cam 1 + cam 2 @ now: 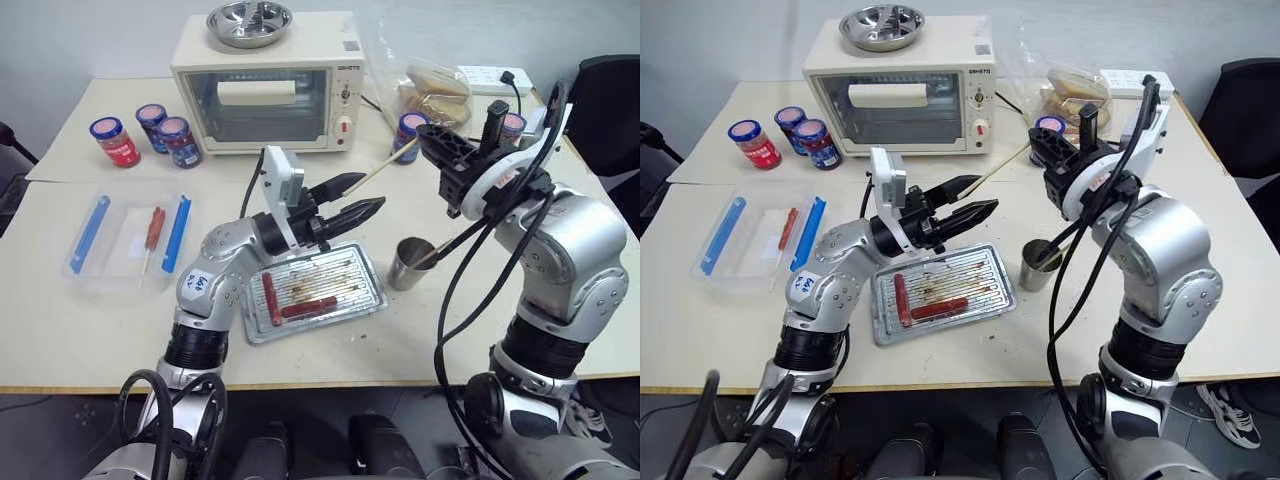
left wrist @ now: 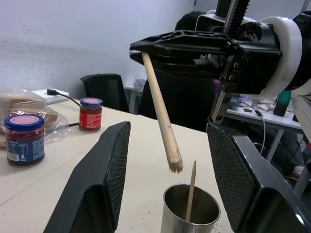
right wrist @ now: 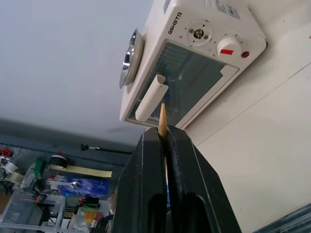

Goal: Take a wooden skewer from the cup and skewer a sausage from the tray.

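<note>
Head views: your right hand [image 1: 440, 150] is clamped on the wooden skewer [image 1: 382, 168], held in the air above and behind the tray [image 1: 370, 272]. The skewer's long axis slants from the hand down toward the left hand [image 1: 358, 200], free end hanging over the tray's far edge. The left hand is half open with nothing in it, fingers pointing toward the cup [image 1: 408, 263], which stands just beside the tray. Another stick leans in the cup. The dark sausage [image 1: 270, 298] lies at the tray's near left with its long axis front to back; a brighter sausage [image 1: 309, 307] lies beside it.

Left wrist view: the skewer hangs down over the cup, lower end blunt and frayed, between the left hand's spread fingers [image 2: 99, 179] but touching neither.

Right wrist view: the right hand's fingers [image 3: 146, 179] are pinched tight on the skewer, and the pointed tip pokes just past them toward the toaster oven [image 3: 194, 63].

Handling judgement: the skewer is light, stiff, thin and snappable, so grip mid-shaft. The sausage is likely soft, greasy and prone to roll, so push in along its length.
</note>
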Motion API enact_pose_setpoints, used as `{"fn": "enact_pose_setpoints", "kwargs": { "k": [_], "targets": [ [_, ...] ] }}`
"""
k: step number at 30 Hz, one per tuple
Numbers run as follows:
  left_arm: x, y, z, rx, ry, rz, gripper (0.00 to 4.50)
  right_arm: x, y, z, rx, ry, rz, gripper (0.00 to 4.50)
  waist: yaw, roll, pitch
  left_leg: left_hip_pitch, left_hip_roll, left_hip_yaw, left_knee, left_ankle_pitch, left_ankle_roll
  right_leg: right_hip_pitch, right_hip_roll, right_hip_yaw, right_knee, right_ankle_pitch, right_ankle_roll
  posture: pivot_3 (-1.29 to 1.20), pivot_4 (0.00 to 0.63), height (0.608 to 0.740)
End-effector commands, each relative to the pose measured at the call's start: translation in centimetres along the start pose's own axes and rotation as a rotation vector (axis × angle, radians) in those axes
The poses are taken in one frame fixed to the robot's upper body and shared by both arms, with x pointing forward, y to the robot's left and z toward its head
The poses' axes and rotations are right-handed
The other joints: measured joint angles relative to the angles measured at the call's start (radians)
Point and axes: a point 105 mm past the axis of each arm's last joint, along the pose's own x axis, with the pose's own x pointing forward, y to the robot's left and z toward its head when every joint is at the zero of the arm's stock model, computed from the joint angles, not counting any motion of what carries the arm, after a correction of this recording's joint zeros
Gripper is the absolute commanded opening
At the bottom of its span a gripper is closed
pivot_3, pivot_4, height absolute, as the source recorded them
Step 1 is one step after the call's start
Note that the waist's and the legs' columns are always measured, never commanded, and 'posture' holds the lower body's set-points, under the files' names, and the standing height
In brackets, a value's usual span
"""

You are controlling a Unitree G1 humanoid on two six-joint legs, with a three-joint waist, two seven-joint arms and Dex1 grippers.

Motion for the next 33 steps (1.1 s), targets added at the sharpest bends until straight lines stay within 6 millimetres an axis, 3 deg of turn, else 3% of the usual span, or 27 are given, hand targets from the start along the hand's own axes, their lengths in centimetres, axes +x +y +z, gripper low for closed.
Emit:
{"fn": "enact_pose_setpoints", "kwargs": {
  "k": [1,7,16,25,29,33],
  "targets": [
    [0.6,-0.6,1.6,0.050,-0.061,-0.006,2.62,-0.7,1.2,-0.2,-0.018,-0.010,0.053,0.00,0.004,0.000,0.000,0.000,0.000,0.000,0.000,0.000,0.000,0.000,0.000,0.000,0.000,0.000,0.000,0.00,0.150,0.740],
    [0.7,-0.8,2.0,0.044,-0.077,-0.002,2.62,-0.7,1.0,-0.3,-0.016,-0.009,0.045,0.00,0.007,0.000,0.000,0.000,0.000,0.000,0.000,0.000,0.000,0.000,0.000,0.000,0.000,0.000,0.000,0.00,0.150,0.740],
    [0.8,-0.8,1.6,0.040,-0.062,0.003,0.74,-0.6,1.3,-0.4,-0.008,-0.011,0.055,0.00,0.019,0.000,0.000,0.000,0.000,0.000,0.000,0.000,0.000,0.000,0.000,0.000,-0.001,0.000,0.000,0.00,0.150,0.740],
    [1.1,-0.1,2.1,0.032,-0.096,0.048,0.74,-0.6,1.4,-0.4,0.003,-0.016,0.061,0.00,0.019,0.000,0.000,-0.001,0.000,0.000,0.000,0.000,0.000,0.000,0.000,0.000,-0.001,0.000,0.000,0.00,0.150,0.740],
    [1.1,0.4,2.5,0.033,-0.119,0.074,0.02,-0.7,1.4,-0.3,0.005,-0.018,0.060,0.00,0.019,0.000,0.000,-0.001,0.000,0.000,0.000,0.000,0.000,0.000,0.000,0.000,-0.001,0.000,0.000,0.00,0.150,0.740],
    [1.0,0.9,2.8,0.034,-0.126,0.099,0.02,-0.7,1.2,-0.2,0.003,-0.020,0.055,0.00,0.019,0.000,0.000,-0.001,0.000,0.000,0.000,0.000,0.000,0.000,0.000,-0.001,-0.001,0.000,0.000,0.00,0.150,0.740]
  ]
}}
